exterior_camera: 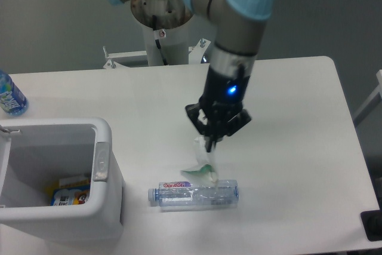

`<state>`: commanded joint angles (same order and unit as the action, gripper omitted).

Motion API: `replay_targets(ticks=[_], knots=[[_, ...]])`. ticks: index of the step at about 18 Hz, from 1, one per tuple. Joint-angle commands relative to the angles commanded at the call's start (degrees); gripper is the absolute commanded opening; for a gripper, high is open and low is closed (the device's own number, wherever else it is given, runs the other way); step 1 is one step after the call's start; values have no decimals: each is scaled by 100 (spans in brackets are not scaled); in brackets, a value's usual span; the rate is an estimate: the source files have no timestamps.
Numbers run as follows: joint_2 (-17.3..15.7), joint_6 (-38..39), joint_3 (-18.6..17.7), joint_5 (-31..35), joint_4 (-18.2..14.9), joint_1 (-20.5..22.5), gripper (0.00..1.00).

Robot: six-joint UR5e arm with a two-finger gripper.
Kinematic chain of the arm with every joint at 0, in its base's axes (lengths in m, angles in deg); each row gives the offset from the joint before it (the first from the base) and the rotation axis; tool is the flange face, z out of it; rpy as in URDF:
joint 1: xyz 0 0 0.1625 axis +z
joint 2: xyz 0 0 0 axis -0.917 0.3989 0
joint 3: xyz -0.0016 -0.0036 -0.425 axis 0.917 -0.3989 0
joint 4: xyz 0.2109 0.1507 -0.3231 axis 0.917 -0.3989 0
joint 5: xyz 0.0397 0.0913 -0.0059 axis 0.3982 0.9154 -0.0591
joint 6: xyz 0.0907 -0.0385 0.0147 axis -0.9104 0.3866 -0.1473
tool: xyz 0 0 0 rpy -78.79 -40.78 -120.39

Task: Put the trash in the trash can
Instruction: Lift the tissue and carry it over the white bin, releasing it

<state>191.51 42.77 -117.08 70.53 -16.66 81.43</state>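
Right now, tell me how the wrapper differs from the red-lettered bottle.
The wrapper hangs from the claw, lifted off the table; the bottle lies on its side on the table. The wrapper is crumpled, whitish with a green patch; the bottle is clear and longer. Neither is in the trash can yet.

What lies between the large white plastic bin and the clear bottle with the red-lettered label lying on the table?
In the fixed camera view, only bare white table top lies between the large white plastic bin and the clear bottle with the red-lettered label; nothing sits in that stretch.
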Motion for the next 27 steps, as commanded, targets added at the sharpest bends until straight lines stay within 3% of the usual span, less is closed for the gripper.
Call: replay_targets(ticks=[3, 9, 14, 17, 23, 27], knots=[[141, 502, 370, -9, 26, 27, 0], [53, 1099, 599, -9, 26, 36, 0], [-403, 1294, 696, -9, 26, -78, 0], [-553, 1364, 618, -9, 26, -499, 0], [-501, 1391, 433, 9, 26, -1694, 0], [-431, 1355, 292, 18, 88, -2196, 0]])
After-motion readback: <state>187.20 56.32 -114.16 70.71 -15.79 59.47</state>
